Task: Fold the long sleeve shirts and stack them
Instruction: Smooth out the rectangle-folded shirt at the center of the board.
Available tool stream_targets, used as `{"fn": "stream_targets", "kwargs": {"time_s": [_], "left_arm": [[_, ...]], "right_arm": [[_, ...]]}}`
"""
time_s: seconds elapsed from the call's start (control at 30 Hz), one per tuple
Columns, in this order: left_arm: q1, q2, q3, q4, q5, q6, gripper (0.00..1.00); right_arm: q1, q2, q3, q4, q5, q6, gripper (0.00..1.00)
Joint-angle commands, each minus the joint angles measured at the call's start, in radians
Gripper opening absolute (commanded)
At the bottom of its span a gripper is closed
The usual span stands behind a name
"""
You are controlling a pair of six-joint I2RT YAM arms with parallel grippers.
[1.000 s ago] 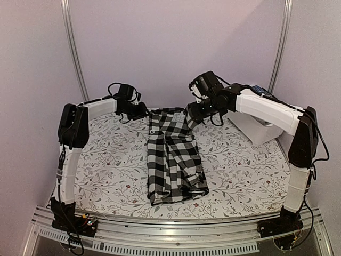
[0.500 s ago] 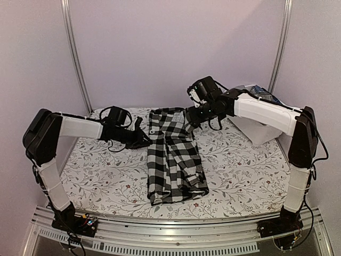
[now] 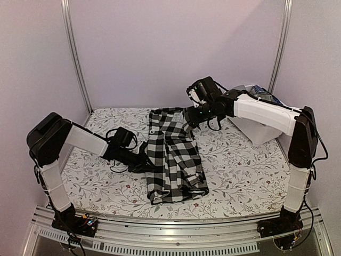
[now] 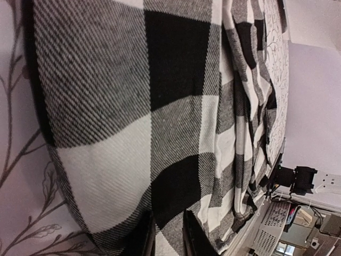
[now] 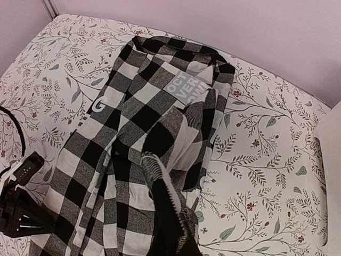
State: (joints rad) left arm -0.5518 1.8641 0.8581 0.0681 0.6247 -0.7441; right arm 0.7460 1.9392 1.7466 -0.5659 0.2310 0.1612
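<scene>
One long sleeve shirt [image 3: 173, 154], black-and-white large check, lies lengthwise in the middle of the table, collar towards the back. My left gripper [image 3: 145, 160] lies low at its left edge. In the left wrist view the shirt [image 4: 160, 106] fills the frame, and my two fingers [image 4: 169, 242] stand close together over the cloth, with a small gap between them. My right gripper [image 3: 189, 114] is shut on the shirt's far right edge and holds a strip of it [image 5: 160, 181] lifted off the table. The cloth hides its fingers. No grey or dark blue shirt is clearly visible.
A white box [image 3: 256, 128] stands at the back right with something dark blue [image 3: 261, 89] on top, and shows in the right wrist view [image 5: 330, 176]. The floral tablecloth [image 3: 240, 165] is bare on both sides. A metal rail [image 3: 176, 234] runs along the front edge.
My left arm has swung from the back left corner forward to the shirt's left edge. My right gripper has hardly moved and still holds the far right edge.
</scene>
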Motion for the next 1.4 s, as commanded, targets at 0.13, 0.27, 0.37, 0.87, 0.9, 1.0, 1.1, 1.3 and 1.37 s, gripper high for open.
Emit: {"fn": "stream_targets", "kwargs": {"time_s": [0.13, 0.27, 0.37, 0.87, 0.9, 1.0, 1.1, 1.3, 1.37], "left_arm": [[-0.036, -0.1, 0.001, -0.113, 0.018, 0.084, 0.22], [-0.078, -0.165, -0.024, -0.143, 0.037, 0.092, 0.22], [-0.112, -0.18, -0.059, -0.139, 0.05, 0.086, 0.22], [-0.196, -0.124, -0.143, -0.064, 0.077, 0.032, 0.22], [-0.195, -0.137, -0.133, -0.082, 0.072, 0.033, 0.23], [-0.194, -0.181, -0.1, -0.141, 0.056, 0.035, 0.24], [-0.181, -0.225, -0.068, -0.182, 0.049, 0.04, 0.26], [-0.082, -0.299, -0.016, -0.251, -0.001, 0.024, 0.26], [-0.033, -0.32, -0.016, -0.257, -0.02, 0.012, 0.26]], "right_arm": [[0.006, 0.021, -0.001, 0.021, -0.003, 0.001, 0.0], [0.006, 0.023, 0.008, 0.018, -0.004, -0.003, 0.0], [0.006, 0.028, 0.024, 0.009, -0.005, -0.007, 0.0], [0.022, 0.027, 0.042, -0.021, -0.01, -0.019, 0.0], [0.029, 0.025, 0.041, -0.025, -0.012, -0.022, 0.0], [0.062, 0.012, 0.028, -0.038, -0.01, -0.048, 0.0], [0.107, -0.003, 0.005, -0.052, -0.017, -0.086, 0.0], [0.214, 0.018, -0.007, -0.115, -0.037, -0.125, 0.0], [0.24, 0.04, -0.008, -0.138, -0.055, -0.125, 0.0]]}}
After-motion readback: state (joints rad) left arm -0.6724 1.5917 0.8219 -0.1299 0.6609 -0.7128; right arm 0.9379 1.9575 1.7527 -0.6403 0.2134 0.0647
